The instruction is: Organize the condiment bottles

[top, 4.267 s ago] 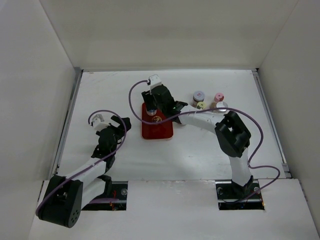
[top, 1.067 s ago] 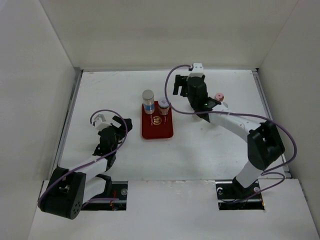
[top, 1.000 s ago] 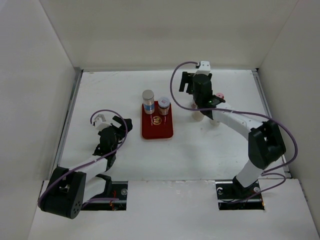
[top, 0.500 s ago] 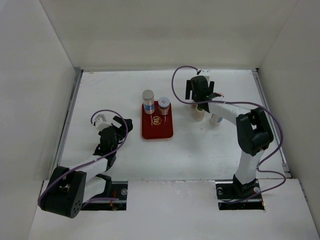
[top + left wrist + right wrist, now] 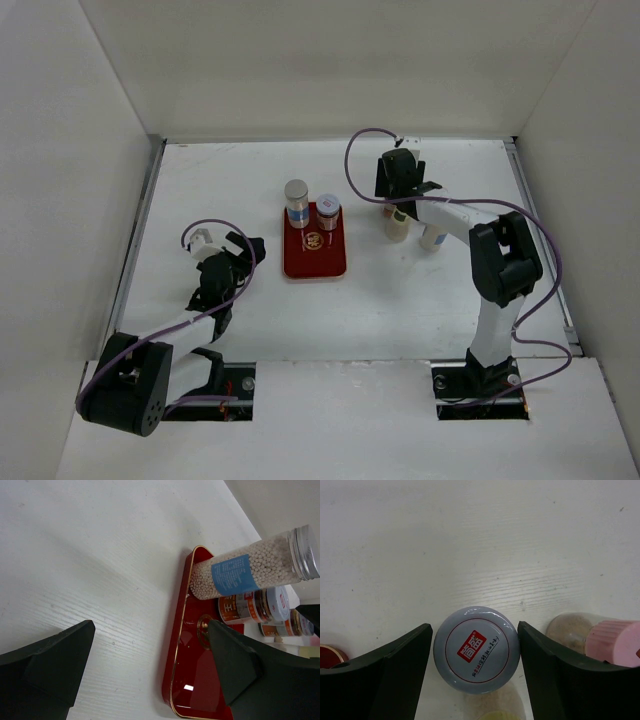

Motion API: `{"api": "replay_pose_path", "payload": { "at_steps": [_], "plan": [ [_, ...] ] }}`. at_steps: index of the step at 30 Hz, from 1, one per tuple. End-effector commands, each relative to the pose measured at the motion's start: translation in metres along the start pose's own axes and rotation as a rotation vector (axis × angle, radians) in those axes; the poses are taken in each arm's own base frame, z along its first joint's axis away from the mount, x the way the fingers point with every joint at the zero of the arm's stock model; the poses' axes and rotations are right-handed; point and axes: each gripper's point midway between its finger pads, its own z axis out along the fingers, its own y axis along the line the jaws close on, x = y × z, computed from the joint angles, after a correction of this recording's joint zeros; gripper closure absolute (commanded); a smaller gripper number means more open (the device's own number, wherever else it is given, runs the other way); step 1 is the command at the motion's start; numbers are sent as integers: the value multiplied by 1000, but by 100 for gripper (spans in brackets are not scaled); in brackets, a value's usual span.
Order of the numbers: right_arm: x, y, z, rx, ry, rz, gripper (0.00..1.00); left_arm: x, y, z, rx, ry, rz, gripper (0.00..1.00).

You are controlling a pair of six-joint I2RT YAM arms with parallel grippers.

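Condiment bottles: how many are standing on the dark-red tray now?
2. The tall silver-capped, blue-labelled bottle stands at the far left corner of the flat dark-red tray; the shorter red-and-white-labelled jar stands beside it, to the right. None look hidden there.

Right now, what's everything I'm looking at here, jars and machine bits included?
tray: 1, dark red with gold rim, mid-table
tall jar: 1, silver cap, blue label, on tray's far end
short jar: 1, red-white label, on tray beside tall jar
grey-capped jar: 1, on table right of tray
pink-capped jar: 1, beside grey-capped jar
cream jar: 1, near side of that group
pale jar: 1, right of cream jar
table: 1, white
left gripper: black, open, empty, left of tray
right gripper: black, fingers flanking grey-capped jar; grip unclear
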Motion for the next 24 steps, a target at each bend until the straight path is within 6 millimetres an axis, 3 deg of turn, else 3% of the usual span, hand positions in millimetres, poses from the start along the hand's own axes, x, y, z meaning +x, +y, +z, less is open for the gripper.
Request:
{"api": "replay_pose_path", "payload": {
  "at_steps": [1, 5, 8, 11, 14, 24],
  "plan": [
    [-15, 14, 3, -57, -11, 41, 29, -13, -15, 1, 52, -39, -23, 0],
    [-29, 19, -5, -85, -58, 77, 44, -16, -15, 0, 51, -54, -25, 0],
    [-62, 28, -21, -152, -165, 131, 45, -12, -14, 1, 52, -37, -23, 0],
    [-104, 33, -50, -219, -309, 189, 46, -17, -15, -1, 57, -57, -26, 0],
    [-128, 45, -79, -292, -381, 214, 45, -17, -13, -1, 48, -58, -25, 0],
    [-104, 113, -165, -498, -402, 129, 45, -18, -14, -1, 56, -56, -27, 0]
  ]
}}
